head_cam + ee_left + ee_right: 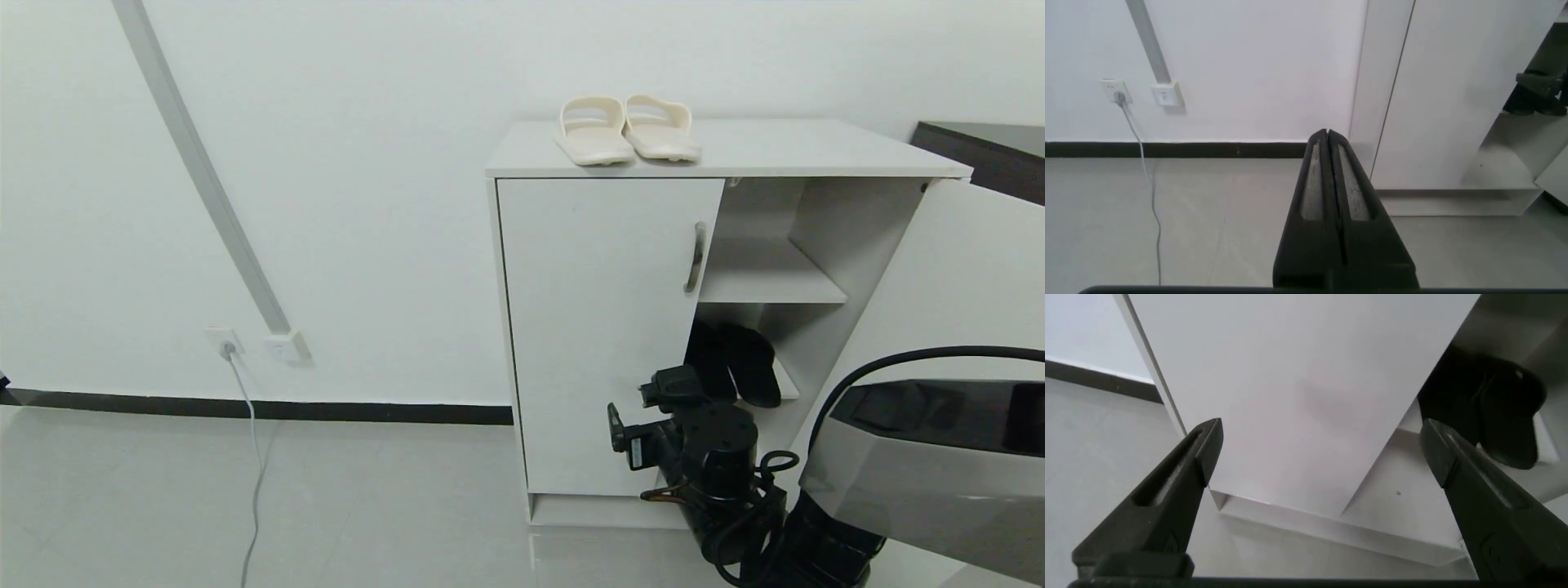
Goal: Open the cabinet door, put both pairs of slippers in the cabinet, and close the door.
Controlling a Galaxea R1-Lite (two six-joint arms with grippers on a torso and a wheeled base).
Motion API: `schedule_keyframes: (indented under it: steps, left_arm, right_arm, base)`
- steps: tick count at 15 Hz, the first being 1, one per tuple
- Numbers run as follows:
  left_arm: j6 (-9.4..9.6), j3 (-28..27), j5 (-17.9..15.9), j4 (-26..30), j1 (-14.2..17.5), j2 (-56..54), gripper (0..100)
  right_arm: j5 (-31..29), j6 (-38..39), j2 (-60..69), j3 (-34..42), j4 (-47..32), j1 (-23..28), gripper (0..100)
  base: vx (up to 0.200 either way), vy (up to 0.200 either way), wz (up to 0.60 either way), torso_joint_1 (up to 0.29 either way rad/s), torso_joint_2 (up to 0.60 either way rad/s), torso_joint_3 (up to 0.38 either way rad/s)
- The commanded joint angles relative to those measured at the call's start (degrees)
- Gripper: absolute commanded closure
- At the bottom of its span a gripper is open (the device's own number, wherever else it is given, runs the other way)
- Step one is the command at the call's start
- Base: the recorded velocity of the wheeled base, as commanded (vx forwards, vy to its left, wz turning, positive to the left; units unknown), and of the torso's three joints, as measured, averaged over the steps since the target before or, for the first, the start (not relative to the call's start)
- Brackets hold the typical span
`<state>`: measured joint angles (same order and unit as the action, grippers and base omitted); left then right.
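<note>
**A:** Head view first: where are the slippers?
**B:** Beige slippers [627,131] sit atop the cabinet [816,147]. Black slippers [735,363] lie on its lower shelf, beside the open right door [939,278].
**A:** Fingers?
**B:** Right gripper [1320,433]: spread wide before the closed left door [600,327]. Left gripper [1327,139]: pressed together, empty, over the floor [1208,220].

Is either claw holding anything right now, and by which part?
Nothing is held. The left claw is shut on nothing; the right claw is open and empty, facing the closed cabinet door.
</note>
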<state>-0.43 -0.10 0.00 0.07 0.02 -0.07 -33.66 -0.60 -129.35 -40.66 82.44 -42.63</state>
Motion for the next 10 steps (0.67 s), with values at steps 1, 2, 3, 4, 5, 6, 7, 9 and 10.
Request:
schedule_keyframes:
  steps: [1,2,3,4,5,6,7,9,10]
  left_arm:
    - [-0.01,0.01,0.0,0.01,0.06,0.07,100]
    - [-0.01,0.01,0.0,0.01,0.06,0.07,100]
    - [-0.01,0.01,0.0,0.01,0.06,0.07,100]
    - [-0.01,0.01,0.0,0.01,0.06,0.07,100]
    - [-0.01,0.01,0.0,0.01,0.06,0.07,100]
    - [-0.01,0.01,0.0,0.01,0.06,0.07,100]
    - [0.08,0.01,0.0,0.01,0.06,0.07,100]
    - [-0.01,0.01,0.0,0.01,0.06,0.07,100]
    - [-0.01,0.01,0.0,0.01,0.06,0.07,100]
  right_arm:
    - [0.0,-0.02,-0.02,0.14,0.0,-0.08,0]
    - [0.0,-0.02,-0.02,0.14,0.0,0.0,0]
    - [0.0,-0.02,-0.02,0.23,0.0,0.0,0]
    - [0.0,-0.02,-0.02,0.58,0.08,-0.08,0]
    - [0.0,-0.02,-0.02,0.58,0.0,0.0,0]
    - [0.0,-0.02,-0.02,0.58,0.0,-0.08,0]
    - [0.0,-0.02,-0.02,0.58,0.08,-0.08,0]
    - [0.0,-0.02,-0.02,1.63,0.79,-0.17,0]
    - [0.0,-0.11,-0.02,2.16,1.67,-0.17,0]
  base:
    - [0.0,0.0,0.0,0.11,-0.45,-0.339]
    - [0.0,0.0,0.0,0.119,-0.47,-0.349]
    - [0.0,0.0,0.0,0.134,-0.47,-0.33]
    - [0.0,0.0,0.0,0.139,-0.48,-0.339]
    - [0.0,0.0,0.0,0.144,-0.47,-0.315]
    - [0.0,0.0,0.0,0.154,-0.49,-0.33]
    - [0.0,0.0,0.0,0.163,-0.47,-0.32]
    - [0.0,0.0,0.0,0.168,-0.49,-0.32]
    - [0.0,0.0,0.0,0.188,-0.5,-0.315]
